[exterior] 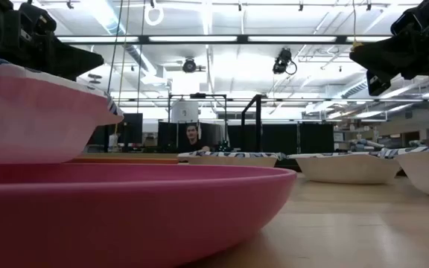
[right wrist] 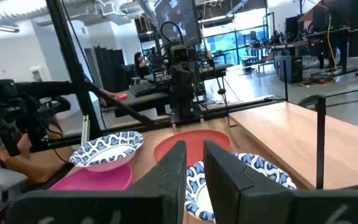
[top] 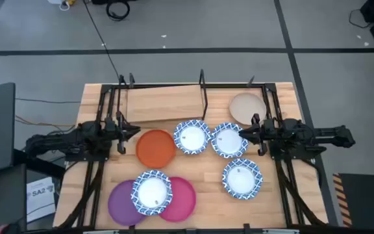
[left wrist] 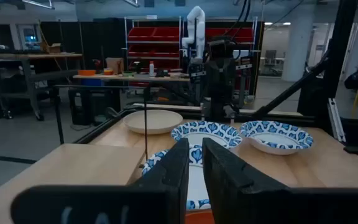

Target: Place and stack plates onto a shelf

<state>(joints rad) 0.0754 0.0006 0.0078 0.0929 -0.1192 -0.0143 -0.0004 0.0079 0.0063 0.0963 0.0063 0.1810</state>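
Both arms hover above the table, holding nothing. My left gripper (top: 134, 132) (left wrist: 196, 142) is shut beside the orange plate (top: 156, 147). My right gripper (top: 241, 135) (right wrist: 194, 144) is shut over the edge of a blue-and-white plate (top: 229, 140). Two more patterned plates (top: 191, 137) (top: 242, 179) rest on the tabletop. Another one (top: 152, 192) sits on the overlapping purple plate (top: 119, 203) and pink plate (top: 184, 198). The beige plate (top: 247, 107) lies on the tabletop to the right of the shelf (top: 164, 101), whose board is bare.
The shelf's black posts (top: 202, 84) and frame rails (top: 112, 104) stand along the table's far side. In the low view the pink plate (exterior: 125, 208) fills the foreground. Bare tabletop (top: 200, 175) shows between the plates. A person sits in the room beyond (exterior: 193, 136).
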